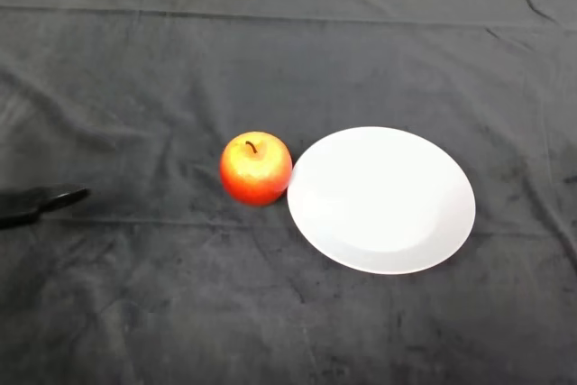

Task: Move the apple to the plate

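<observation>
Apple (256, 168) sits on the dark cloth (288, 51), not yet on the plate (381, 200).

Far left edge, mid-height: a black tip of the left hand (43, 204) enters the view, lying low over the cloth and pointing right toward the fruit. Only this thin dark sliver shows; cannot tell whether the fingers are straight or curled. It holds nothing visible and is well apart from the apple, with bare cloth between them.

Left of centre: apple upright, stem and stem hollow facing up. Skin red-orange with a yellow patch around the top. It rests directly on the cloth.

Centre to right: white round plate, flat on the cloth, nothing on it. Its left rim lies just beside the apple's right side; cannot tell whether they touch or stand a hair apart.

Cloth covers the whole table, dark grey, with creases running across the upper part and folds near the upper right corner.
</observation>
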You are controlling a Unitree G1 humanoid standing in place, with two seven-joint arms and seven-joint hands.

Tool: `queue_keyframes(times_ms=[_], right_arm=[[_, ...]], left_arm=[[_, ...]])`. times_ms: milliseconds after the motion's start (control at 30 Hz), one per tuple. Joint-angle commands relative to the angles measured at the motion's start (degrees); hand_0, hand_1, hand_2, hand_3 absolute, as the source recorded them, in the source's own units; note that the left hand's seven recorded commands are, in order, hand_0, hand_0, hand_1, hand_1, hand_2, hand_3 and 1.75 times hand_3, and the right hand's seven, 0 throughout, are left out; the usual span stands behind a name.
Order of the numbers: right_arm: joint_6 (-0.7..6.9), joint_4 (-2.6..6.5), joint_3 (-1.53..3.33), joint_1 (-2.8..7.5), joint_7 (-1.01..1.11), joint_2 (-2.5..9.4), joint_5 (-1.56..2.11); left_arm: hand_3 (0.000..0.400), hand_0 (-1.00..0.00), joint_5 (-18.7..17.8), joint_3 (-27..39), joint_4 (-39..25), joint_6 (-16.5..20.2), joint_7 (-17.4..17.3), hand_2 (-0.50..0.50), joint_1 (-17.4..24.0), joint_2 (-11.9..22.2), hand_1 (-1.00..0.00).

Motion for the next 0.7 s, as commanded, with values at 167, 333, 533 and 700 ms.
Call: queue_keyframes(times_ms=[167,333,533,700], right_arm=[[-0.1,-1.54,-0.8,-2.12,-0.66,-1.56,1.4],[-0.11,-1.8,-0.75,-2.03,-0.76,-1.46,1.4],[-0.11,-2.02,-0.71,-1.95,-0.85,-1.38,1.4],[-0.1,-2.12,-0.69,-1.92,-0.91,-1.35,1.41]], left_arm=[[0.0,0.0,3.8,-5.8,-10.5,5.0,1.5,0.0,3.6,-2.1,0.0],[0.0,0.0,5.7,-11.1,-11.3,6.5,2.3,0.0,2.9,-3.8,0.0],[0.0,0.0,6.4,-17.1,-6.8,7.2,2.9,0.0,0.0,-5.8,0.0],[0.0,0.0,5.6,-21.4,-1.5,7.8,2.9,0.0,-3.4,-7.0,0.0]])
